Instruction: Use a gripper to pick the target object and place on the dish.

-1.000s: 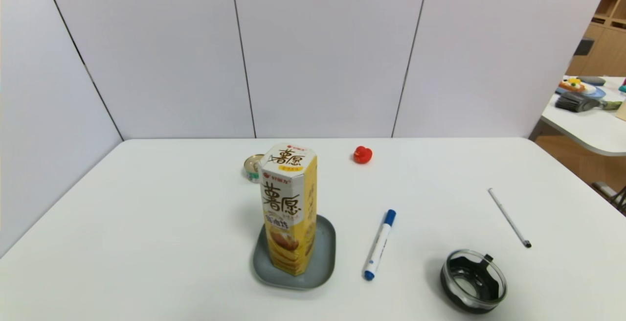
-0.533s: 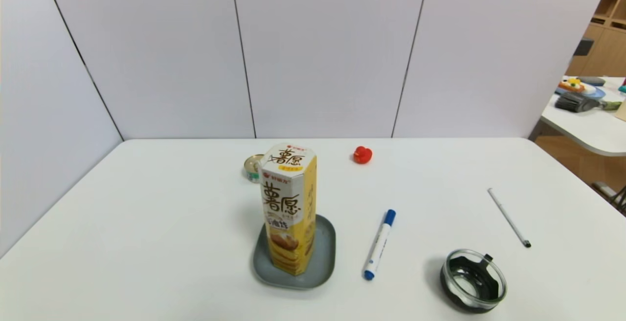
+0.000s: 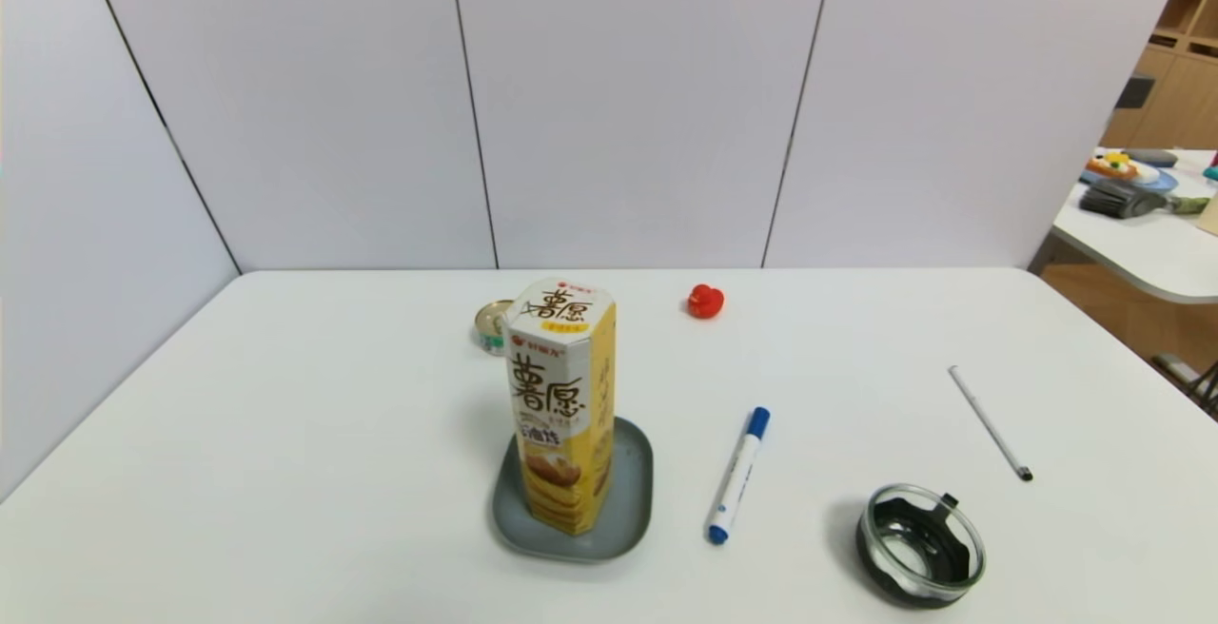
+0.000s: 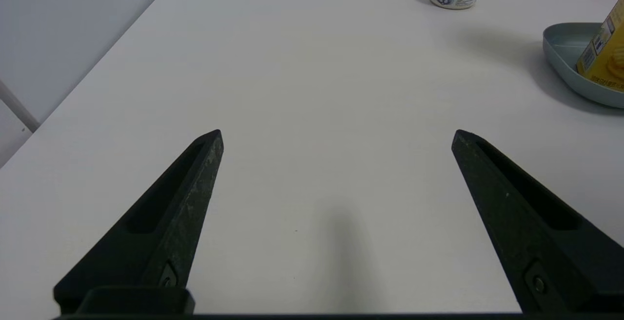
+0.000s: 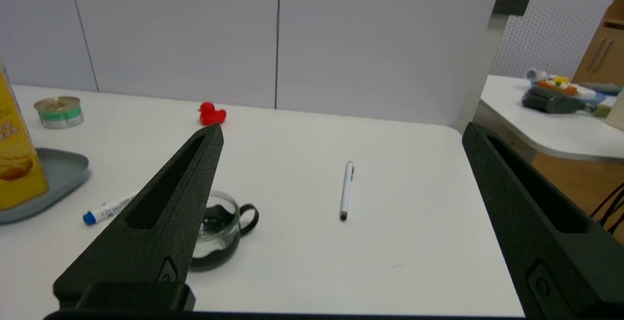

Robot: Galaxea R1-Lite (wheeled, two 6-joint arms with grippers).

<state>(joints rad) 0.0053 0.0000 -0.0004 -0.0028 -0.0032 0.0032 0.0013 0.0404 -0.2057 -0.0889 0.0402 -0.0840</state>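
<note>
The tall yellow-and-white snack box (image 3: 563, 405) stands upright on the grey-blue dish (image 3: 630, 496) in the middle of the white table. Neither arm shows in the head view. My left gripper (image 4: 337, 137) hangs open over bare table at the near left, with the dish (image 4: 565, 51) and the box's lower corner (image 4: 604, 51) far off to one side. My right gripper (image 5: 341, 132) is open too, at the near right, with nothing between its fingers. From there the box (image 5: 14, 164) and the dish (image 5: 58, 173) lie well away.
A small tin can (image 3: 492, 324) sits behind the box and a red toy duck (image 3: 705, 301) at the back. A blue marker (image 3: 737, 477), a white pen (image 3: 990, 422) and a glass cup with a black base and handle lie to the right.
</note>
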